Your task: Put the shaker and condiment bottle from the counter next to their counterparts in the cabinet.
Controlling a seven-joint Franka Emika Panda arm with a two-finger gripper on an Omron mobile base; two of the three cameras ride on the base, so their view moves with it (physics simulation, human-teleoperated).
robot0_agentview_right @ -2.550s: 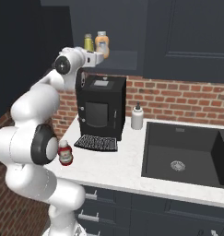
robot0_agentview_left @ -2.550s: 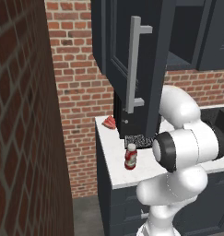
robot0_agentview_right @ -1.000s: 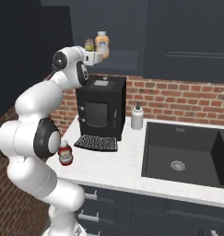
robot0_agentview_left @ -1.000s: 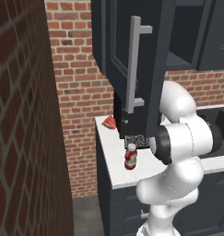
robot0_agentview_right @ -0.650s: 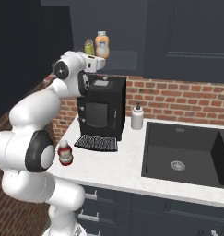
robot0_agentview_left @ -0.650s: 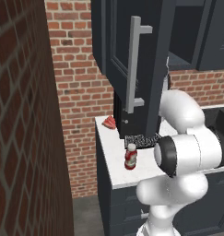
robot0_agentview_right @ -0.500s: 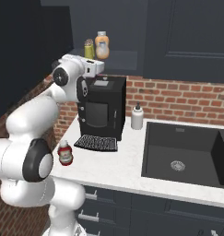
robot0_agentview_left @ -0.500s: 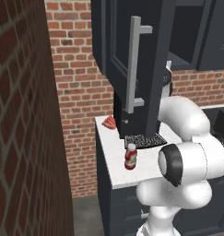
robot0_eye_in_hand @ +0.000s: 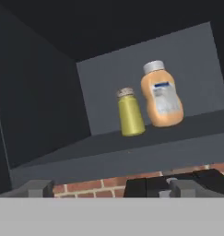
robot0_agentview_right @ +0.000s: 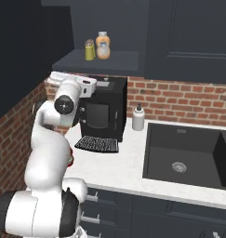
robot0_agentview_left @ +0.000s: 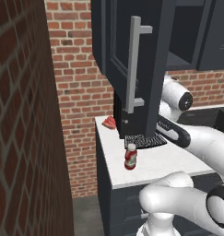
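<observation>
The yellow-green shaker (robot0_eye_in_hand: 130,113) stands upright on the cabinet shelf (robot0_eye_in_hand: 132,150), close beside an orange grey-capped bottle (robot0_eye_in_hand: 162,94). From the right base view the shaker (robot0_agentview_right: 89,49) and orange bottle (robot0_agentview_right: 103,45) sit on the shelf (robot0_agentview_right: 109,60) of the cabinet. My gripper (robot0_eye_in_hand: 111,188) is open and holds nothing, below and in front of the shelf edge. The hand (robot0_agentview_right: 89,86) hovers by the coffee machine's top. The red condiment bottle (robot0_agentview_left: 130,156) stands upright on the white counter (robot0_agentview_left: 159,163), near its front edge.
The open cabinet door (robot0_agentview_left: 150,69) with its grey bar handle (robot0_agentview_left: 133,64) hangs over the counter's left part. A black coffee machine (robot0_agentview_right: 103,111), a white dispenser (robot0_agentview_right: 138,117) and a dark sink (robot0_agentview_right: 189,155) are there. A flat red thing (robot0_agentview_left: 109,122) lies by the brick wall.
My hand has dropped from shelf height to just below the shelf, drawing back from the shaker. The shaker has been lowered onto the shelf; the orange bottle and red bottle have not moved.
</observation>
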